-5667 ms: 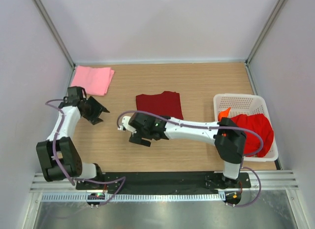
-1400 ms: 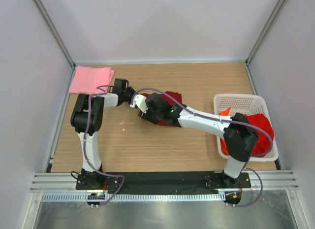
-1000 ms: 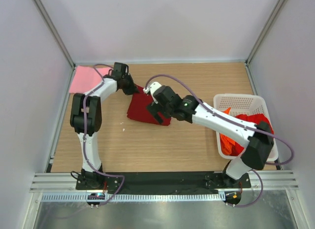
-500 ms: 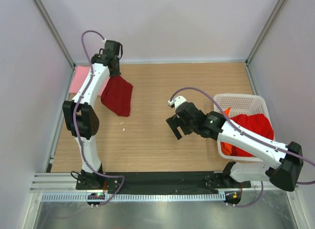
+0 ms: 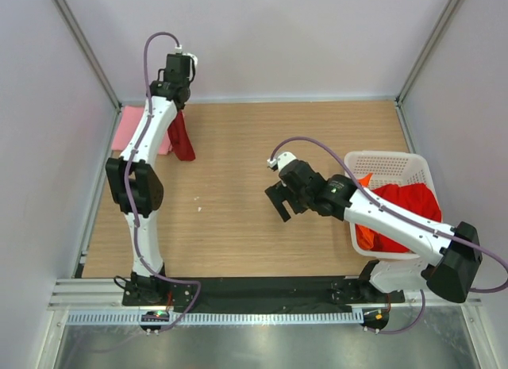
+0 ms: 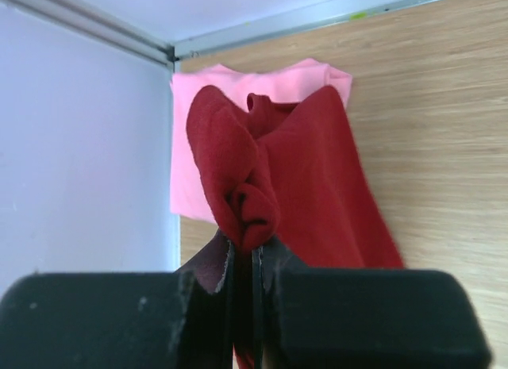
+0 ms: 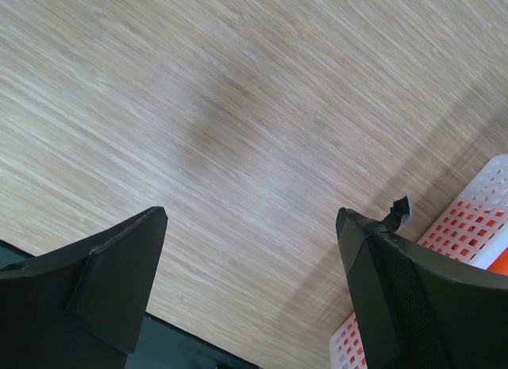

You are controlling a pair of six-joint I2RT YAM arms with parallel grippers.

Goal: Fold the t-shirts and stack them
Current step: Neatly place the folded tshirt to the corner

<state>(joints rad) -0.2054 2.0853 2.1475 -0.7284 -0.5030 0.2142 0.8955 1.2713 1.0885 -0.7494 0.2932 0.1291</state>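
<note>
Two arms reach out over the table (image 5: 317,139). In the upper left of the overhead view, the left gripper (image 6: 252,258) is pinched tight on a bunched fold of the maroon t-shirt (image 6: 317,186), which hangs over the pink t-shirt (image 6: 194,171). At centre frame the right gripper (image 5: 279,204) is spread wide, holding nothing. At the right edge, the bright red t-shirt (image 5: 409,206) and the orange t-shirt (image 5: 363,181) lie in the white basket (image 5: 389,161).

The maroon shirt (image 6: 317,186) in the left jaws is soft, matt cloth, like the pink shirt (image 6: 189,186) beyond them. Below the right jaws, the table (image 7: 238,107) is matt wood and the basket (image 7: 488,174) smooth plastic.
</note>
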